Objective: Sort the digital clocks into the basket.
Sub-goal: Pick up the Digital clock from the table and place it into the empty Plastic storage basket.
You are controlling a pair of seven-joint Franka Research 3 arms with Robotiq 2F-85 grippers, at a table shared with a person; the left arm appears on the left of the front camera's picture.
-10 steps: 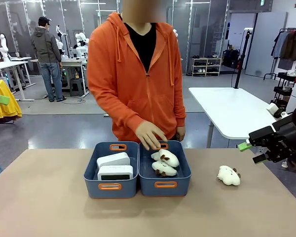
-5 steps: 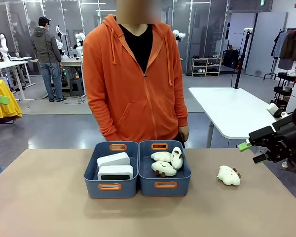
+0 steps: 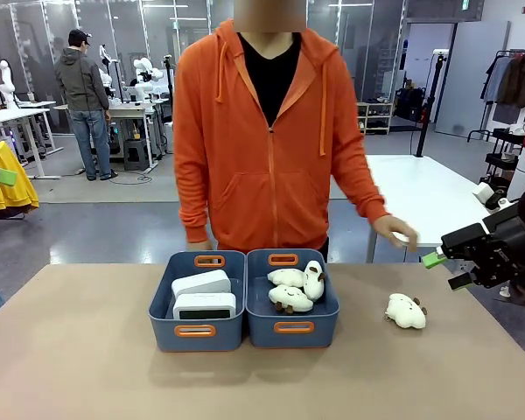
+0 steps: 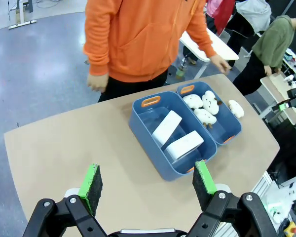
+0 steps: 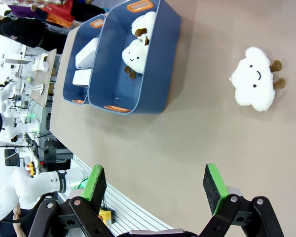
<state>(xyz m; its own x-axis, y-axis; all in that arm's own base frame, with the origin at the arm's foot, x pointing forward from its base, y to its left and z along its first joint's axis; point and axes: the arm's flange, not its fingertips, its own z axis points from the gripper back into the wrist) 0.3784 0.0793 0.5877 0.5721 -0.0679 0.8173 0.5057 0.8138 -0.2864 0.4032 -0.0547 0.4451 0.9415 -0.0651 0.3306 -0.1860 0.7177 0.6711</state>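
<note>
Both digital clocks [image 3: 203,295] lie in the left-hand basket [image 3: 198,332] at the centre of the front view, one behind the other, display windows facing the near rim. The twin basket [image 3: 292,328] touching its right wall holds three plush toys [image 3: 295,288]. A fourth plush toy [image 3: 406,311] lies on the bare table [image 3: 79,350] at centre right, well apart from both tubs.

Judgement: the clock sorting appears complete. The step in hand is to stay clear while the person finishes with the toys. To do it well, keep both arms off the table, make no reach across the middle, and do not disturb the seated clocks.

The person's hand [image 3: 395,230], at right of centre in the front view, is extended toward the loose plush toy. It hangs above the table, touching nothing and holding nothing; the fingers look loosely curled, though motion blur makes the exact spread uncertain.

The left gripper [image 4: 147,181], along the bottom edge of its wrist view, has its green pads spread wide with nothing between them, high above the table. The right gripper [image 5: 155,185] is likewise spread wide and empty; in the front view it sits at the right edge, off the table.
</note>
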